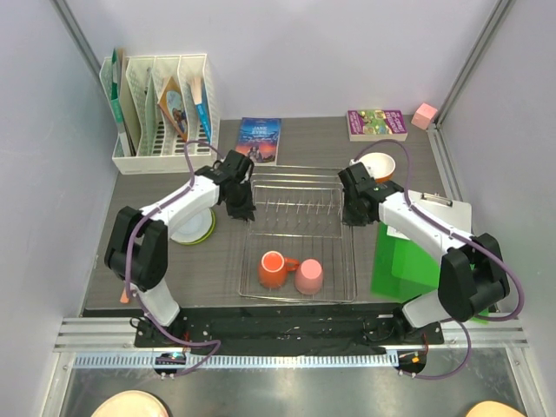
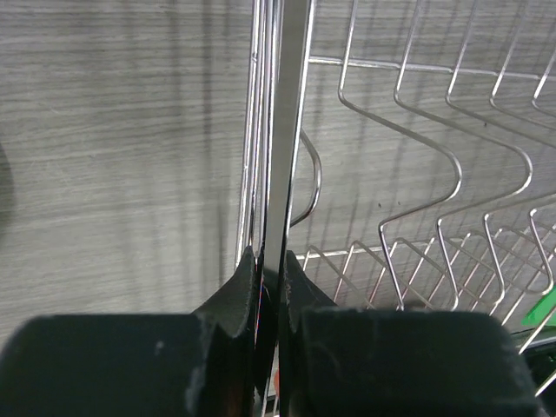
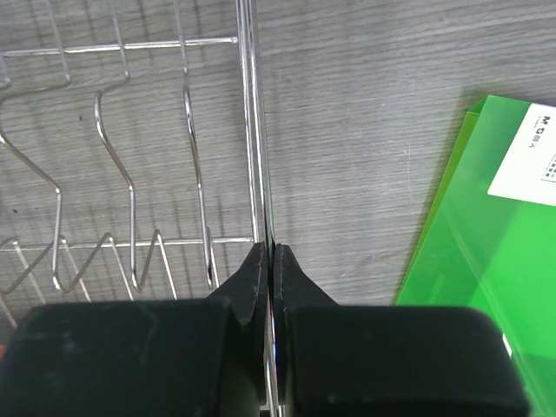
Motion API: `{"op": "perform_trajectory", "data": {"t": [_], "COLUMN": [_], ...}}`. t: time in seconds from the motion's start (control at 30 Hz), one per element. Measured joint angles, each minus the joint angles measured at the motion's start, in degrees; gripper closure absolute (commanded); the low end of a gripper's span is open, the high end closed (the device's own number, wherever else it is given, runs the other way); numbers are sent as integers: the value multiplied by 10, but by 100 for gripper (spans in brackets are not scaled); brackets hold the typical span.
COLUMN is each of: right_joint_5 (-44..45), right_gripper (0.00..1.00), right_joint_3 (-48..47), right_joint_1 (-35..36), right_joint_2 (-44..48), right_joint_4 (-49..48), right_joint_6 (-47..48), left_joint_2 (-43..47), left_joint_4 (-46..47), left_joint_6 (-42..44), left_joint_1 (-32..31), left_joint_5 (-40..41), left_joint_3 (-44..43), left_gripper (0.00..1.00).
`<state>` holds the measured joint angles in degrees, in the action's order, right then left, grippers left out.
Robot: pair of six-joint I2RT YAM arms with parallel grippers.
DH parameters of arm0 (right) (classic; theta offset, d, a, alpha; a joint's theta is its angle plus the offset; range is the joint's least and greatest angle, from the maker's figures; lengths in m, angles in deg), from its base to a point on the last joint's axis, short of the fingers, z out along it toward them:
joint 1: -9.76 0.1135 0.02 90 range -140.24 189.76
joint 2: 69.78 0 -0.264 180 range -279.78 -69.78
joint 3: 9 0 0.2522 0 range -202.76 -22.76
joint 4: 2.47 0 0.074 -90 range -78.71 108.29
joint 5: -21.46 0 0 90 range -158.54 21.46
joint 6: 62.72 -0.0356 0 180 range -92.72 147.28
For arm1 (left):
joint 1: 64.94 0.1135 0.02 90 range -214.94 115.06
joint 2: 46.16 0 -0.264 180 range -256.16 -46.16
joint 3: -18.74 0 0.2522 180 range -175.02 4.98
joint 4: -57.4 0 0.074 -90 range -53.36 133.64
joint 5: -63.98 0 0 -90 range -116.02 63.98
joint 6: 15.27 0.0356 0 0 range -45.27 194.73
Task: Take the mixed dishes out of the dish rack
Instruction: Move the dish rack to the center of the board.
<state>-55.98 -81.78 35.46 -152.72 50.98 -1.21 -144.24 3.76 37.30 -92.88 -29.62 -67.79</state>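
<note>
Centre of the top view: one rectangular silver wire dish rack (image 1: 295, 230) on the desk (image 1: 313, 143), holding two dishes in its lower part — one orange handled mug (image 1: 273, 268) and one pink cup (image 1: 308, 276). The left end effector (image 2: 271, 261) and the right end effector (image 3: 269, 256) each pinch tight on a side rim wire.

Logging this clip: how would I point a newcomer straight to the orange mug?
Find the silver wire dish rack in the middle of the table. In its near half, in front of the upright tines, two cups sit side by side. The orange mug is the left one, and its handle points at the plain pink cup.
</note>
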Motion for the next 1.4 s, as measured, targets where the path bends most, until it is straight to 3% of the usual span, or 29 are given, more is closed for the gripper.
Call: {"op": "perform_trajectory", "data": {"t": [0.43, 0.87, 0.97, 1.07, 1.1, 1.13, 1.17, 1.2, 1.27, 1.3, 1.4], "right_joint_5": [18, 12, 10, 11, 11, 11, 10, 9, 7, 5, 7], "right_gripper": [99, 99, 99, 99, 99, 96, 81, 69, 45, 40, 29], "right_joint_3": [-80, -144, -167, -188, -194, -199, -208, -214, -221, -221, -223], "right_joint_1": [-12, -16, -19, -22, -22, -23, -24, -24, -25, -25, -26], "right_joint_2": [-5, -138, -163, -181, -187, -192, -199, -203, -209, -209, -207], "right_joint_4": [20, -38, -41, -45, -45, -46, -46, -46, -55, -71, -108], "right_joint_6": [31, 33, 34, 38, 38, 39, 40, 40, 26, 22, 9], "left_joint_2": [-23, -102, -121, -135, -139, -144, -148, -154, -160, -160, -157], "left_joint_4": [48, -1, -8, -9, -6, -5, -7, -7, -6, -1, 5], "left_joint_6": [-11, 13, 19, 18, 16, 13, 11, 3, -2, -14, -26], "left_joint_1": [18, 62, 71, 80, 83, 87, 91, 95, 100, 103, 103], "left_joint_5": [-34, -23, -25, -27, -29, -31, -34, -35, -40, -42, -41], "left_joint_3": [-18, -114, -137, -154, -158, -164, -171, -177, -185, -185, -185], "left_gripper": [100, 100, 94, 84, 76, 71, 64, 48, 37, 30, 23]}}
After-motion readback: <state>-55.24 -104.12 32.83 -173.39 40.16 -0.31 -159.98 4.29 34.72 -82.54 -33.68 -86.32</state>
